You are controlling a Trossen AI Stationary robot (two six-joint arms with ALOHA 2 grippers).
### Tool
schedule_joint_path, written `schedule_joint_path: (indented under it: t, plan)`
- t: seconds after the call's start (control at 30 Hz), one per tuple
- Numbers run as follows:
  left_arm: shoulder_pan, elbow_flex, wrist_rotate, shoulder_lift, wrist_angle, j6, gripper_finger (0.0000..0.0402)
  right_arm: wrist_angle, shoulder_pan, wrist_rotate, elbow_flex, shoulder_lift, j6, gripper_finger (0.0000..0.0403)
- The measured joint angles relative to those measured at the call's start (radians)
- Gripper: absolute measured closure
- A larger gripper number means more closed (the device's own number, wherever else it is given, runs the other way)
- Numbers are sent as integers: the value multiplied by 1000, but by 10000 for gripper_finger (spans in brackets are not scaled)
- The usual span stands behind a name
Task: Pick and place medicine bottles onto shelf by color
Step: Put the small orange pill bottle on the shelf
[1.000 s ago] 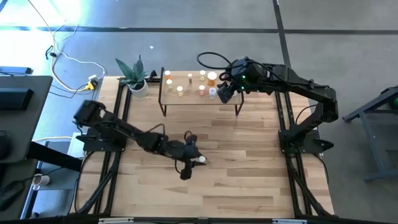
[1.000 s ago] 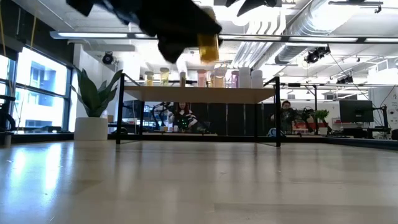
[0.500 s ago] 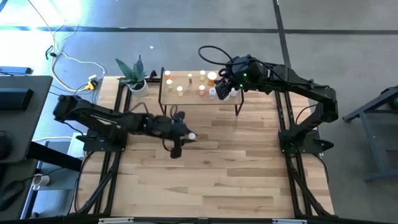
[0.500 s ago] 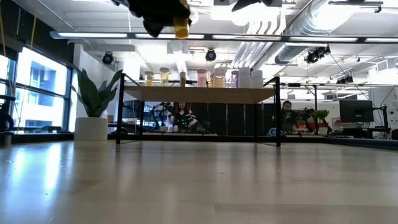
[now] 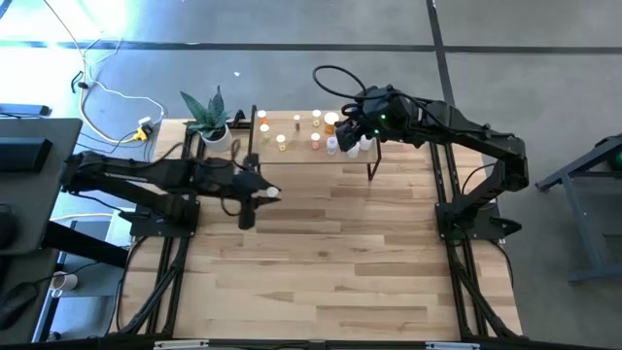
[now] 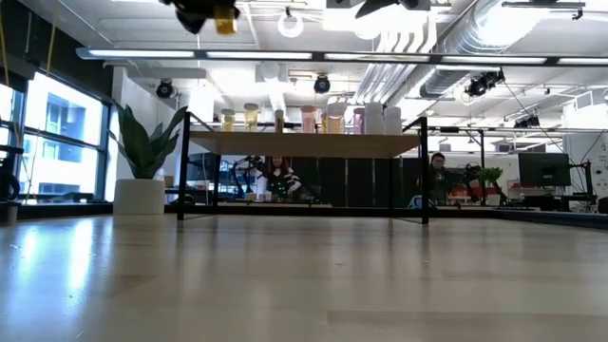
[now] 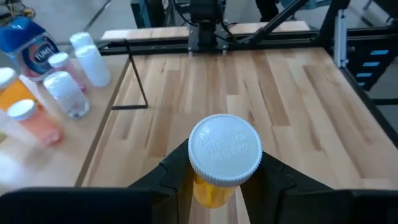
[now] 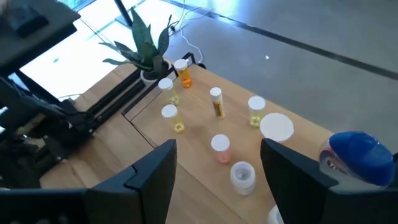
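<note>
Left wrist view: one yellow bottle (image 7: 221, 167) gripped.

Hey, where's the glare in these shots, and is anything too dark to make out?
High view: a bluish-white patch washes out the floor at top left. Low view: window light sheens the tabletop; the left gripper with its yellow bottle is a backlit silhouette. Left wrist view: the bottle's white cap is sharp.

Potted plant (image 5: 208, 119) at table corner, seated people (image 6: 438, 179) beyond
</note>
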Motion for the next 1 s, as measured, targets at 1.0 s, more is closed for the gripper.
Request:
schedule_joint_path:
  t: [1.0]
  plan:
    - [31, -586, -361, -393, 478, -143, 303, 1, 1, 42, 0, 0, 84, 179]
